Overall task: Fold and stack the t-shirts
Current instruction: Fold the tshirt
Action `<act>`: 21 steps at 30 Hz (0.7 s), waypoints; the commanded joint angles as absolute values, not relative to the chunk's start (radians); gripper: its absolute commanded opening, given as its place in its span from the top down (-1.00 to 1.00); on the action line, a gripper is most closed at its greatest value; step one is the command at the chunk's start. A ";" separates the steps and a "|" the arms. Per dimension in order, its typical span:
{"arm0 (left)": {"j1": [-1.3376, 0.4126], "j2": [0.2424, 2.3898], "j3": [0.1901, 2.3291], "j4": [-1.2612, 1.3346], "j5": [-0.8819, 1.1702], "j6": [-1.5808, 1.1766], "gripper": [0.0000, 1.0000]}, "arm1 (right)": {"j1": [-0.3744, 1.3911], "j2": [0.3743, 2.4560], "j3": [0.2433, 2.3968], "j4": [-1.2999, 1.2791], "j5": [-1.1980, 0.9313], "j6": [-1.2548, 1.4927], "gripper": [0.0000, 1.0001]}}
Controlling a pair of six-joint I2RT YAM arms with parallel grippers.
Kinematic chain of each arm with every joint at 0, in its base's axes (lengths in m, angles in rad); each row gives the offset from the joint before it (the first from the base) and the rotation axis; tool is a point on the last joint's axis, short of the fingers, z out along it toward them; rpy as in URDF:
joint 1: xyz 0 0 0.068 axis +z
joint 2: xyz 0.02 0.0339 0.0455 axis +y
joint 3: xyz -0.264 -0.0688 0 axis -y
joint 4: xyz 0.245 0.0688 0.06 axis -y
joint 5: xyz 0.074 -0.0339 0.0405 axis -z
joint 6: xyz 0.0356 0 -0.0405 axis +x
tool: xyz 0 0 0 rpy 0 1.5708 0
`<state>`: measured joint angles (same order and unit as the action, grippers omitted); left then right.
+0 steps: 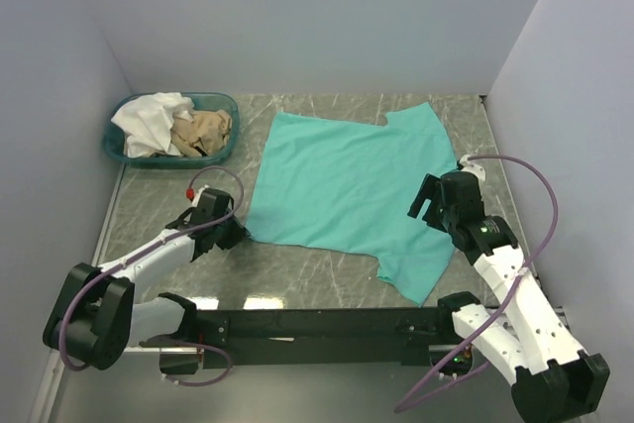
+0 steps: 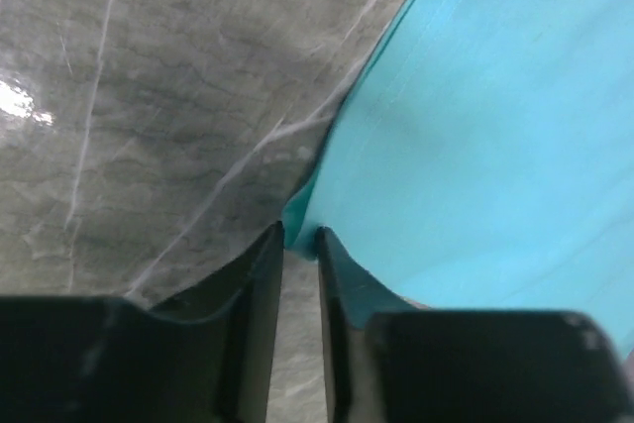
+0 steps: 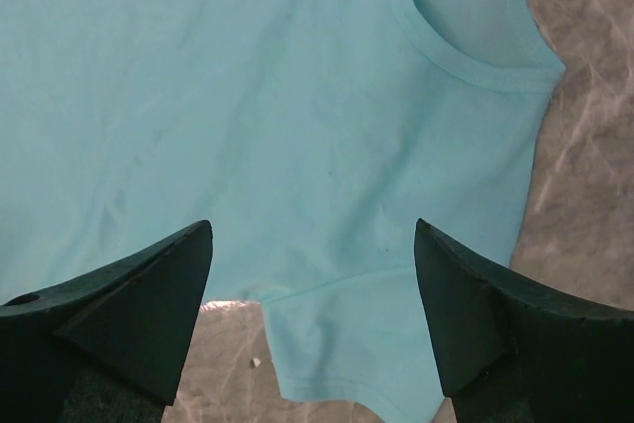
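Grey marbled table (image 1: 327, 269), pale walls round it; at ten o'clock the basket (image 1: 117, 151) holds the white t-shirt (image 1: 149, 121) and tan t-shirt (image 1: 206, 131). The teal t-shirt (image 1: 337, 185) lies flat at centre. My left gripper (image 2: 299, 237) sits at its seven o'clock corner, jaws narrow with the hem tip at their mouth; I cannot tell if it is pinched. My right gripper (image 3: 312, 230) hovers wide over the three o'clock side, near the collar. I'd want cloth seated deep before lifting, and both corners raised evenly

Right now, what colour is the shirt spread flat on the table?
The t-shirt is plain teal-green, seen best in the top external view.
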<state>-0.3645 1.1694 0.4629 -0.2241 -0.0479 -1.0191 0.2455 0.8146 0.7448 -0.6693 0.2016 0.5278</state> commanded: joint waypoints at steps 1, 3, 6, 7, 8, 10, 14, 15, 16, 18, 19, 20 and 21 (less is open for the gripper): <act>-0.368 1.189 0.448 -0.157 -0.018 -1.032 0.54 | 0.252 0.807 0.736 -0.713 0.233 0.537 -0.77; -0.370 1.210 0.454 -0.160 -0.029 -1.028 0.89 | 0.253 0.811 0.736 -0.716 0.221 0.532 -0.77; -0.368 1.238 0.468 -0.182 -0.064 -1.014 0.99 | 0.256 0.816 0.741 -0.716 0.201 0.508 -0.77; -0.370 1.244 0.483 -0.195 -0.080 -1.011 0.99 | 0.273 0.815 0.744 -0.715 0.183 0.496 -0.76; -0.368 1.249 0.491 -0.215 -0.101 -1.011 0.99 | 0.291 0.816 0.747 -0.715 0.173 0.483 -0.76; -0.359 1.247 0.518 -0.270 -0.173 -1.019 0.99 | 0.352 0.828 0.756 -0.726 0.175 0.474 -0.76; -0.322 1.229 0.545 -0.308 -0.236 -1.019 0.99 | 0.561 0.906 0.775 -0.770 0.219 0.534 -0.76; -0.315 1.227 0.551 -0.310 -0.239 -1.014 0.99 | 0.657 0.925 0.776 -0.781 0.230 0.578 -0.75; -0.302 1.227 0.560 -0.313 -0.239 -1.012 0.99 | 0.701 0.957 0.776 -0.791 0.238 0.604 -0.74; -0.298 1.230 0.568 -0.314 -0.238 -1.006 0.99 | 0.832 0.982 0.758 -0.827 0.232 0.681 -0.70; -0.296 1.229 0.566 -0.305 -0.235 -1.003 0.99 | 0.874 0.998 0.747 -0.839 0.233 0.714 -0.68; -0.296 1.226 0.565 -0.299 -0.220 -1.000 0.99 | 0.905 1.005 0.723 -0.863 0.229 0.747 -0.67; -0.296 1.224 0.563 -0.293 -0.210 -0.997 0.99 | 0.931 1.009 0.712 -0.874 0.209 0.787 -0.61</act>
